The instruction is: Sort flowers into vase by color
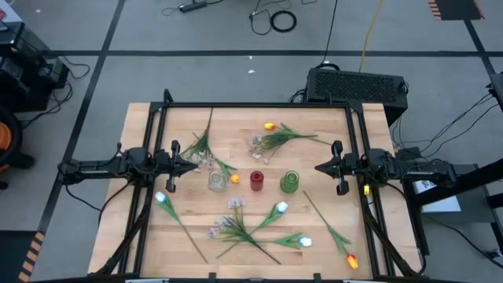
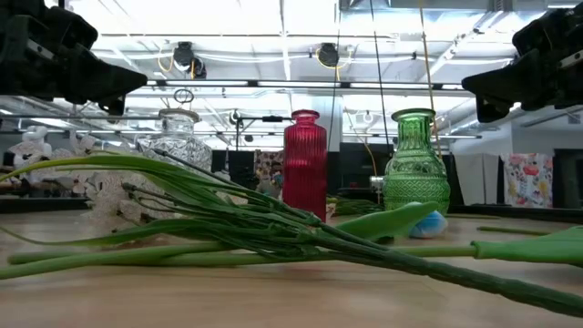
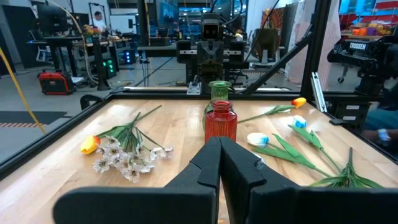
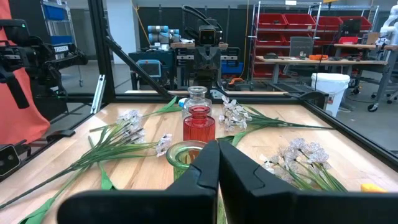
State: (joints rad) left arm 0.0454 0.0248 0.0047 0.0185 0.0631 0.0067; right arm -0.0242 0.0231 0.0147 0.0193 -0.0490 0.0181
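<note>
Three vases [image 1: 256, 181] between both hands

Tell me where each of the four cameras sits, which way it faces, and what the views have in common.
High view: above the table, looking straight down; both arms show, left gripper and right gripper shut, facing each other.
Low view: at tabletop height, looking level past flower stems to the three vases; both arms hang dark in the upper corners.
Left wrist view: on the left arm, facing the right arm across the table; own shut fingers show.
Right wrist view: the mirror, facing the left arm; own shut fingers show.
Shared: all four views show the red vase and green vase.
</note>
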